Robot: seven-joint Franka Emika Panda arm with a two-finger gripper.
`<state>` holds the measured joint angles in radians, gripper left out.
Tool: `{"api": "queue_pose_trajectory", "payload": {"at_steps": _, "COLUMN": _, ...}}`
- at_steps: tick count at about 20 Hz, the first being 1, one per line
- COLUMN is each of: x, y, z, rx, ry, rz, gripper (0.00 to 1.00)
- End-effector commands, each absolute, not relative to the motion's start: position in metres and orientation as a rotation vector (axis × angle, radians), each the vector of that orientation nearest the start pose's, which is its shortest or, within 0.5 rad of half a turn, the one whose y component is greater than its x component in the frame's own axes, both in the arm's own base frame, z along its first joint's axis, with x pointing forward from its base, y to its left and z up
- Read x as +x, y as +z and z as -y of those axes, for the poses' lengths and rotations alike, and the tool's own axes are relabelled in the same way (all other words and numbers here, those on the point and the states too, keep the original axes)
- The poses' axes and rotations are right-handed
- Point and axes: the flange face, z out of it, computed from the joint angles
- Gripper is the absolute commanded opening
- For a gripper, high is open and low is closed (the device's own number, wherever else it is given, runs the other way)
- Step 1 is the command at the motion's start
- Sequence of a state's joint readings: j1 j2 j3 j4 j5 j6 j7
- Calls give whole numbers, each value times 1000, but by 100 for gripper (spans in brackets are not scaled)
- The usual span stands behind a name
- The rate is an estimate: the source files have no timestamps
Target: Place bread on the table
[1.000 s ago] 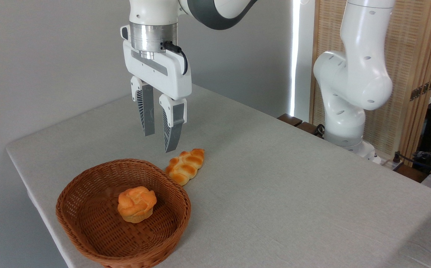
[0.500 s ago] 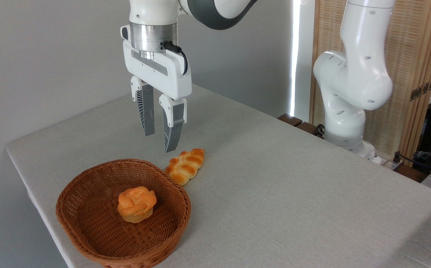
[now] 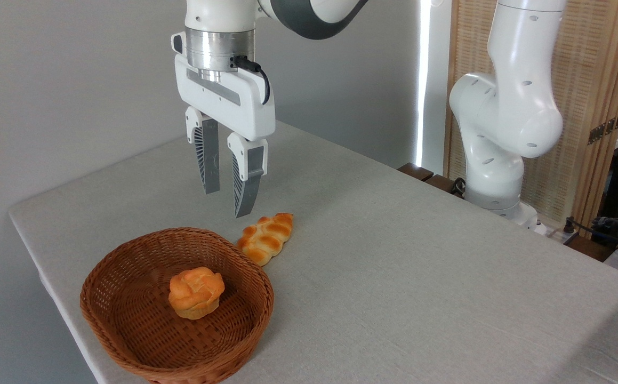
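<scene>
One target: the bread (image 3: 196,292), inside the basket (image 3: 127,320).
My gripper (image 3: 227,201): empty, fingers fully open, far above.
Approach: descend nearer-left, grip gently.

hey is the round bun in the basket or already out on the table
In the basket. The bread sits on the woven floor of the wicker basket, ringed by its rim. Only the braided loaf lies on the table.

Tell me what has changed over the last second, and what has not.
The gripper has risen slightly, away from the table, its jaws still apart and empty. Nothing was taken hold of or let go. The bread still sits in the basket, and the braided loaf lies on the cloth beside it, unmoved.
</scene>
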<state>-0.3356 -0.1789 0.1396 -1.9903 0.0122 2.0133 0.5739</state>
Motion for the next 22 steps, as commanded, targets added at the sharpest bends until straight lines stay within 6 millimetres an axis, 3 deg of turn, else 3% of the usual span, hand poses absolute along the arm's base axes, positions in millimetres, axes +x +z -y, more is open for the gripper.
{"api": "queue_pose_trajectory", "payload": {"at_steps": 1, "x": 519, "y": 563, "z": 96, "rx": -2866, "ry": -329, "rz": -1163, "gripper": 100}}
{"api": "queue_pose_trajectory", "payload": {"at_steps": 18, "x": 521, "y": 566, "z": 89, "rx": -2871, "ry": -340, "rz": -1141, "gripper": 100}}
{"api": "queue_pose_trajectory", "payload": {"at_steps": 22, "x": 523, "y": 577, "z": 89, "rx": -2870, "ry": -374, "rz": -1132, "gripper": 100}}
